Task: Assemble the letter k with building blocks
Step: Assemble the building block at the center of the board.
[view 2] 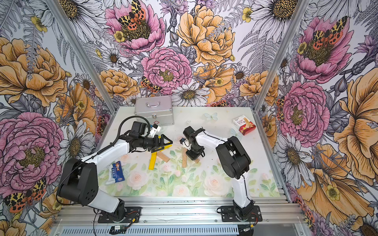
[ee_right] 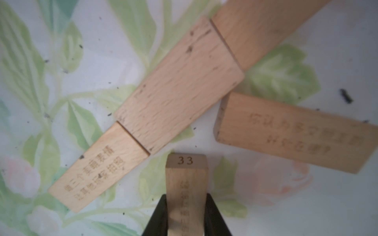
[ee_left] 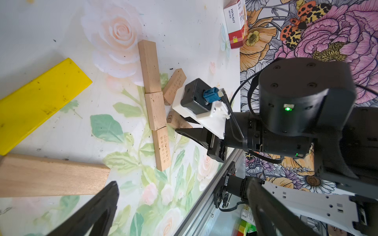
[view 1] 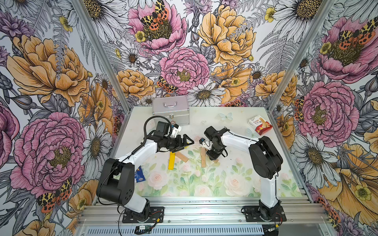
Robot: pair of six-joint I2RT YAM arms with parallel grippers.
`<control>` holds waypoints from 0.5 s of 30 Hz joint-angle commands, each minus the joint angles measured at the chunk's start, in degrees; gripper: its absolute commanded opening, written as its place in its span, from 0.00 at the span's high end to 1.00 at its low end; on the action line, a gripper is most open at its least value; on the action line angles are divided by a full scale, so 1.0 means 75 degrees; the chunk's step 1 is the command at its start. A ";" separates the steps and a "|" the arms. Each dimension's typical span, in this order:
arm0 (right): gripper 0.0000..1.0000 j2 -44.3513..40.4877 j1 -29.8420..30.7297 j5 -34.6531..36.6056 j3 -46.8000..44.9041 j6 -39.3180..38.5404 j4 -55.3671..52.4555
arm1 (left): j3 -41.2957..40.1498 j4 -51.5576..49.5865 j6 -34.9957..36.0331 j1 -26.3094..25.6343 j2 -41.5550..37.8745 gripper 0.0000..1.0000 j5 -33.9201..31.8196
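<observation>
- Flowered walls close three sides; I look down on a table [view 1: 225, 183] with a rose-print mat.
- Left gripper [view 1: 184, 145]: jaws wide apart with nothing between them, poised over the far end of the yellow figure, left of centre.
- Yellow bar [view 1: 171, 161]: flat on the mat, running near to far. Its far end is hidden under the left gripper.
- Wood bar [view 1: 182, 157]: flat, slanting away near-right from the yellow bar. I cannot tell whether the two touch.
- Yellow piece [view 2: 164, 147]: only a sliver shows beneath the left gripper, slanting far-right.
- Wood stem [ee_left: 155, 107]: three pale blocks laid end to end in a straight line, mid-table, right of the yellow figure. The near block carries printed characters.
- Slanted block [ee_left: 174, 86]: flat and printed, on the right of the stem's far half. One corner lies just beside the stem.
- Block 33 [ee_right: 186, 173]: pale, with its numbered end facing the stem's middle block from the right. It is just beside the stem, and I cannot confirm contact.
- Right gripper [ee_right: 186, 206]: clamped on block 33, one finger on each long side.
- Case [view 1: 170, 110]: silver, closed, handle on top, at the far left.
- Carton [view 1: 260, 126]: red and white, at the far right, well apart from the blocks.
- Sachet [view 2: 115, 172]: blue and white, at the near left beside the left arm.
</observation>
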 commanded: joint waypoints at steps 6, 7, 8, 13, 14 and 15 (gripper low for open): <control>0.97 0.0258 0.0082 0.0011 0.0120 -0.0230 0.0078 | -0.0282 -0.0007 0.0221 0.0092 -0.0336 0.01 -0.0124; 0.97 0.0264 0.0082 0.0011 0.0121 -0.0247 0.0083 | -0.0294 -0.0012 0.0222 0.0095 -0.0336 0.01 -0.0121; 0.97 0.0289 0.0082 0.0014 0.0131 -0.0246 0.0084 | -0.0306 -0.0006 0.0222 0.0092 -0.0330 0.01 -0.0121; 0.97 0.0364 0.0082 0.0056 0.0191 -0.0247 0.0081 | -0.0330 -0.0010 0.0222 0.0097 -0.0348 0.02 -0.0127; 0.97 0.0370 0.0082 0.0081 0.0202 -0.0254 0.0072 | -0.0330 -0.0013 0.0222 0.0113 -0.0347 0.01 -0.0129; 0.97 0.0380 0.0082 0.0131 0.0214 -0.0257 0.0073 | -0.0338 -0.0013 0.0222 0.0108 -0.0351 0.01 -0.0136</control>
